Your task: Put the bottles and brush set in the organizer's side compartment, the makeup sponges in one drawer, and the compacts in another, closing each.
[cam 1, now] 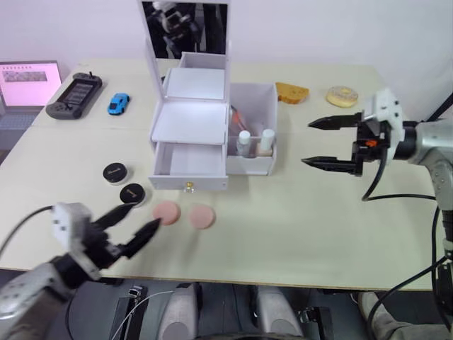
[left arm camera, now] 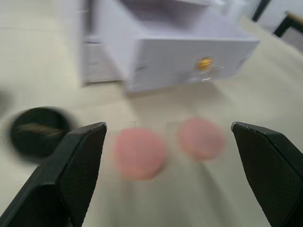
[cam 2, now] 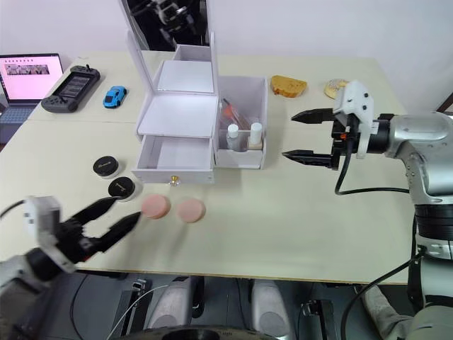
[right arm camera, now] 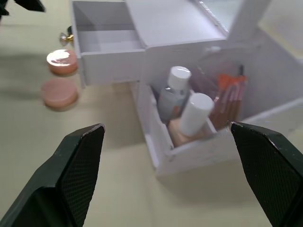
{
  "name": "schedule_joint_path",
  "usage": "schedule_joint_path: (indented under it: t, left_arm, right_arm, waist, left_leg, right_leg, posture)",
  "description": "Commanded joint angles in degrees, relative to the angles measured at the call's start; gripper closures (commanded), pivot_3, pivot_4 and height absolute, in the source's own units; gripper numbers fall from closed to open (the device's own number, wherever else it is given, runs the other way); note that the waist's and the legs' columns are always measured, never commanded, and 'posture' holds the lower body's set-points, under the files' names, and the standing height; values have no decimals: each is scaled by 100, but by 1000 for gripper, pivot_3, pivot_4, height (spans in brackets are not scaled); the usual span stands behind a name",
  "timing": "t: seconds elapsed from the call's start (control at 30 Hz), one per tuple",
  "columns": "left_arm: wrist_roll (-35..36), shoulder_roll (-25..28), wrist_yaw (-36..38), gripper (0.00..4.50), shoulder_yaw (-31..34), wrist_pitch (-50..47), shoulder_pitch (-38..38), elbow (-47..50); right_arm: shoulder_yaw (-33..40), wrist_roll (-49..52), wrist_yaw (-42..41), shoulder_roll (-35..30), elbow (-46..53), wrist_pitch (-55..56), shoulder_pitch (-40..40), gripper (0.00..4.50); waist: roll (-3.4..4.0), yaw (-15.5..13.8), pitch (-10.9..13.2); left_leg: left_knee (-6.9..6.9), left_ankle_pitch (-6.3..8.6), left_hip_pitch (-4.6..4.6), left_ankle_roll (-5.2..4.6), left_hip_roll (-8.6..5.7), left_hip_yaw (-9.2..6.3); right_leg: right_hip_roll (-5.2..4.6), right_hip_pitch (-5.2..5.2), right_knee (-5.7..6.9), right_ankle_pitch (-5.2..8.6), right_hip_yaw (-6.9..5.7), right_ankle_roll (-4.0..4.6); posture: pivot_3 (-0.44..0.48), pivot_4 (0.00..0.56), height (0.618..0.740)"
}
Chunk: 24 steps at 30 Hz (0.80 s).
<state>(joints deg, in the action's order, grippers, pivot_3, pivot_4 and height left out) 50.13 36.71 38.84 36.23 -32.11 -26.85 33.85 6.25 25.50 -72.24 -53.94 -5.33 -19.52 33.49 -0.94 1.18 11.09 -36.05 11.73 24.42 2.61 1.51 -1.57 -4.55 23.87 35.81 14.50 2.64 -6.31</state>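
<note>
Makeup sponges [cam 1: 184, 214] on table | just ahead of left pincer [cam 1: 136, 225] | fingers spread, empty

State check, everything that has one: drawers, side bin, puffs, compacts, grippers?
Lower drawer: pulled open, empty.
Side compartment: holds both bottles and the brush set.
Makeup sponges: flat on the table in front of the drawer, not yet stowed.
Compacts: lids shut, on the table, not yet stowed.
Mirror lid: upright.
Laptop: screen on.
Left gripper: open, empty, near the sponges.
Right gripper: open, empty, beside the organizer.
</note>
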Motion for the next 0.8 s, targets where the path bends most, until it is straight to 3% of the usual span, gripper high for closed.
schedule_joint_path:
  t: [0.03,0.27,0.43,0.8]
  left_arm:
    - [-430,466,502,43,534,541,371,-1021]
    - [-1502,1481,1398,43,763,1642,1079,-3644]
    - [-1964,1924,1711,43,833,2290,1480,-5324]
    - [-2369,1948,1799,43,621,2810,1912,-5924]
  right_arm:
    - [352,-278,-1,-57,-854,843,-150,0]
    - [868,-628,361,-201,-3028,2113,-175,0]
    - [1090,-670,504,-156,-3341,2615,-664,0]
    - [1147,-517,588,-117,-2862,2317,-823,0]
  waist:
    - [2,-18,1]
    - [-2,19,1]
    - [-3,34,1]
    - [-4,171,1]
  left_leg:
    - [3,4,2,7,0,-1]
    - [16,17,11,-18,-2,91]
    - [56,18,8,-21,21,105]
    - [73,7,-28,-8,37,107]
  right_leg:
    - [0,-5,-20,-5,-2,8]
    - [-43,-25,-79,-32,19,50]
    - [-16,11,-59,-25,24,34]
    - [0,41,38,-5,34,-1]
  posture:
    - [0,150,738]
    - [0,150,738]
    - [0,150,738]
    - [0,150,738]
